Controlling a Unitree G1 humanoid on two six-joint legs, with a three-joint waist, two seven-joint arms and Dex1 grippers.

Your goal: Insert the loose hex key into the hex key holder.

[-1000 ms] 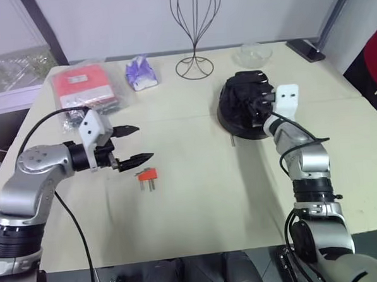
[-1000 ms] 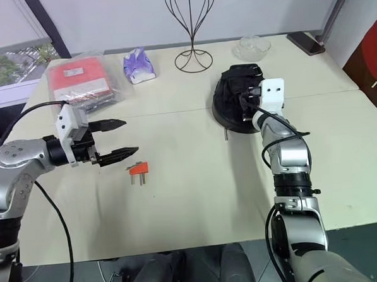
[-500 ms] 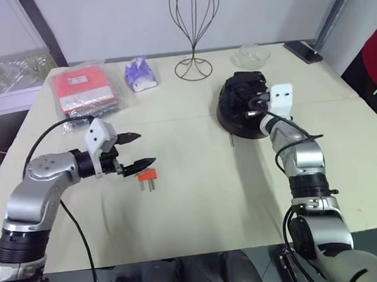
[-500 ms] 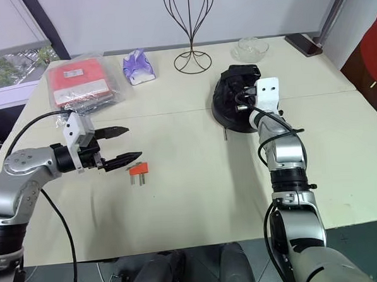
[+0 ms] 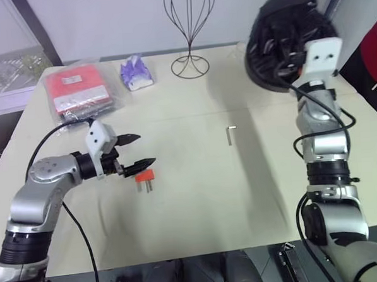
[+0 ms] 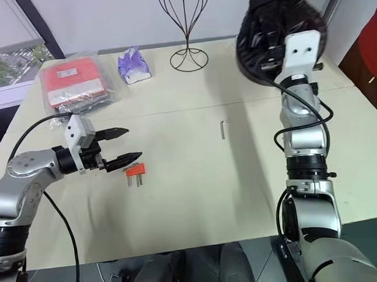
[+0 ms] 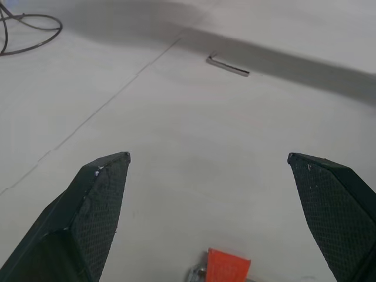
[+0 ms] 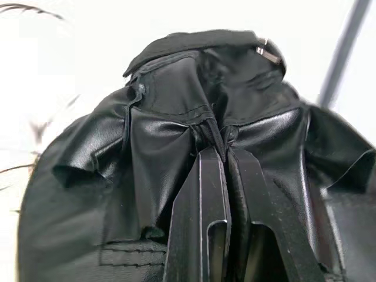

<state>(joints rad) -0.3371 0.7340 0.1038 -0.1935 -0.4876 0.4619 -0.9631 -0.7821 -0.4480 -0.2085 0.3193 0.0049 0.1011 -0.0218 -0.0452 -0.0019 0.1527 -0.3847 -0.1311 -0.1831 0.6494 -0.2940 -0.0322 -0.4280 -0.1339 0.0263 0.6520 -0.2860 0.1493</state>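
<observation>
Left eye view: right gripper [image 8: 226, 154] raised high above the far right part of the table [image 5: 198, 197], its two fingers pinched together on a fold of a black leather-like cap [image 5: 284, 32] — the cap hangs clear off the table, in front of the wall. Right wrist view confirms it, black fingers [image 8: 202, 235] pressed together with the cap's material clamped between them. Loose hex key [image 5: 230, 134] lies flat and alone on the bare tabletop near the centre seam, short leg toward the far side, nothing touching it; the left wrist view shows it too, well ahead of the left fingers. Left gripper [image 5: 136, 150] hovers low over the left-centre of the table, pointing right, jaws spread wide apart and holding nothing. Hex key holder [image 5: 144, 176] — orange-red block with short grey keys sticking out toward the near edge — sits on the table just beside and slightly nearer than the left gripper's lower fingertip; cannot tell if they touch. Holder and loose key are well apart. Far side of the table: red packet in clear plastic [image 5: 78, 88] at the left corner, purple tissue pack [image 5: 136, 73] next to it, black wire stand [image 5: 189, 27] near the middle.
</observation>
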